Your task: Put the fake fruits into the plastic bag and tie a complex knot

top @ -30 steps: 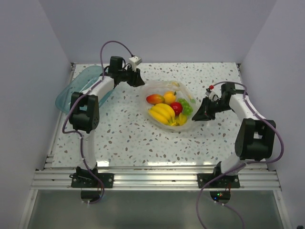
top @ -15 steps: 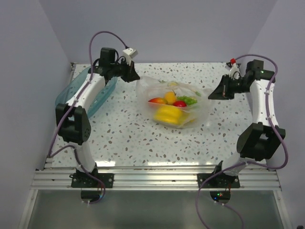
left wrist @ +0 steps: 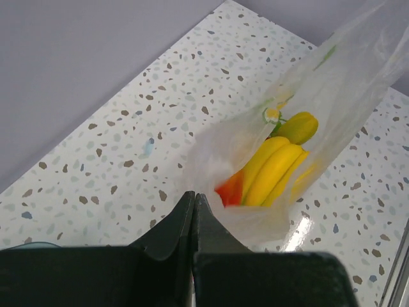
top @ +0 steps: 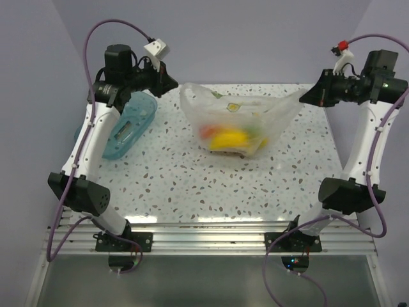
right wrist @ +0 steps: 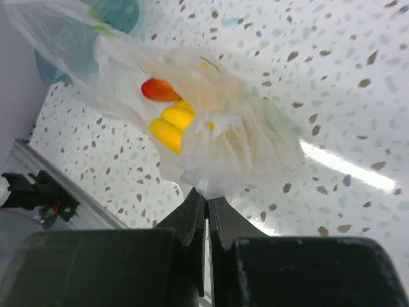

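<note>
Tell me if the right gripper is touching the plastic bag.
Touching. In the right wrist view, the right gripper is shut, fingers pinching the bunched plastic bag.

We see two arms of one make. The left arm (top: pixel 86 137) and the right arm (top: pixel 367 144) each have smooth white link shells set between bulky matte black joint housings. A purple cable (top: pixel 118 21) loops behind the left gripper (top: pixel 177 84), and a second purple cable (top: pixel 377 36) runs behind the right gripper (top: pixel 301 99). Both grippers are black, and their fingers (left wrist: pixel 169 224) taper to thin wedge tips. Just behind the left gripper sits a small white camera block (top: pixel 156 48). Behind the right one we see a white bracket with a red cap (top: pixel 342 46). Black base plates (top: pixel 124 242) carry each arm.
</note>
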Controlling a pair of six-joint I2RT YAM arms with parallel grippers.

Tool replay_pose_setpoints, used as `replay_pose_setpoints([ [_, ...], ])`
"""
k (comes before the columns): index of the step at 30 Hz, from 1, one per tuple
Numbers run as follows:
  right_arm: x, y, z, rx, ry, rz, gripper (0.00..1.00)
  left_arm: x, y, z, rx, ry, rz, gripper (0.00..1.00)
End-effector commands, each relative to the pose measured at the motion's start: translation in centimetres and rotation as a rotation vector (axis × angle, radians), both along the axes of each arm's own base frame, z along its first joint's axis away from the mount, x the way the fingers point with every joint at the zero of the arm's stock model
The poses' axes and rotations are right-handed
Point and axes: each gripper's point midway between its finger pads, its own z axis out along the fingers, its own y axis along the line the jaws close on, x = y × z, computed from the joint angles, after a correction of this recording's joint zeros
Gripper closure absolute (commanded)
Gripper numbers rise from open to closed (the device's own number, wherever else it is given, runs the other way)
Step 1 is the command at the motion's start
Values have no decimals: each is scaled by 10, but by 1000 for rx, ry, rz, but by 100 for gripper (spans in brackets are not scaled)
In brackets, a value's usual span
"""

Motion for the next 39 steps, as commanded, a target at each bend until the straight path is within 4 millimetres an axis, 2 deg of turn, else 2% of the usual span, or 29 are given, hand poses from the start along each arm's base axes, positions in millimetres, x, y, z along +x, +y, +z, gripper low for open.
replay_pose_setpoints([
  [1, -36, -3, 20, -23, 29, -13, 100, -24, 14, 67, -47, -111, 65, 100],
  [3, -38, -10, 27, -74, 2, -33, 100, -29, 24, 79, -47, -124, 127, 100],
  [6, -41, -28, 22, -212, -23, -65, 100, -38, 39, 84, -20, -144, 205, 100],
  [7, -41, -35, 18, -256, -26, -67, 100, -39, 42, 72, 16, -132, 208, 100],
  [8, -43, -39, 14, -285, -17, -71, 100, -44, 46, 73, 27, -143, 218, 100],
  [9, -45, -38, 5, -283, 6, -58, 100, -46, 47, 67, 36, -137, 219, 100],
  [10, -46, -37, 0, -278, 11, -42, 100, -45, 47, 50, 53, -113, 210, 100],
  [11, -48, -32, -16, -240, 62, -20, 100, -53, 42, 47, 42, -113, 174, 100],
  [12, -46, -31, -20, -229, 58, -15, 100, -55, 38, 23, 43, -66, 143, 98],
  [13, -45, -29, -27, -214, 73, -9, 100, -62, 29, 28, 6, -95, 87, 82],
  [14, -44, -29, -37, -201, 99, -9, 100, -64, 25, 22, -18, -85, 73, 40],
  [15, -43, -29, -43, -195, 116, -7, 100, -67, 20, -5, -41, -14, 59, 23],
  [16, -43, -30, -46, -196, 125, -3, 100, -73, 9, -1, -95, -27, -4, 0],
  [17, -44, -30, -50, -195, 137, -1, 100, -79, 1, -8, -130, 9, -44, 0],
  [18, -45, -31, -54, -198, 150, 1, 100, -85, -8, -28, -153, 73, -75, 0],
  [19, -45, -31, -54, -204, 149, 0, 100, -94, -26, -23, -182, 33, -138, 0],
  [21, -46, -33, -55, -217, 146, -6, 100, -96, -45, -36, -205, 25, -127, 0],
  [22, -47, -34, -53, -225, 141, -10, 100, -110, -63, -33, -228, 4, -182, 0],
  [23, -48, -34, -53, -230, 139, -11, 100, -113, -72, -32, -255, -11, -193, 0],
  [24, -48, -35, -53, -235, 137, -14, 100, -120, -81, -43, -281, 23, -213, 0],
  [25, -48, -36, -53, -244, 137, -17, 100, -125, -99, -45, -296, 18, -270, 0],
  [27, -51, -36, -56, -246, 146, -11, 100, -123, -115, -55, -312, 72, -270, 0],
  [28, -51, -35, -56, -243, 148, -7, 100, -116, -128, -75, -301, 136, -261, 0],
  [29, -52, -35, -59, -238, 158, -6, 100, -113, -136, -82, -305, 180, -255, 0],
  [30, -53, -34, -61, -233, 165, -7, 100, -112, -146, -74, -349, 228, -277, 0],
  [31, -53, -34, -63, -227, 173, -7, 100, -113, -160, -89, -358, 300, -314, 0],
  [32, -53, -34, -63, -227, 170, -10, 100, -114, -167, -90, -399, 365, -305, 0],
  [35, -54, -34, -64, -226, 167, -20, 100, -110, -189, -91, -461, 356, -316, 0],
  [39, -56, -33, -64, -231, 163, -14, 100, -113, -219, -103, -510, 431, -354, 0],
])
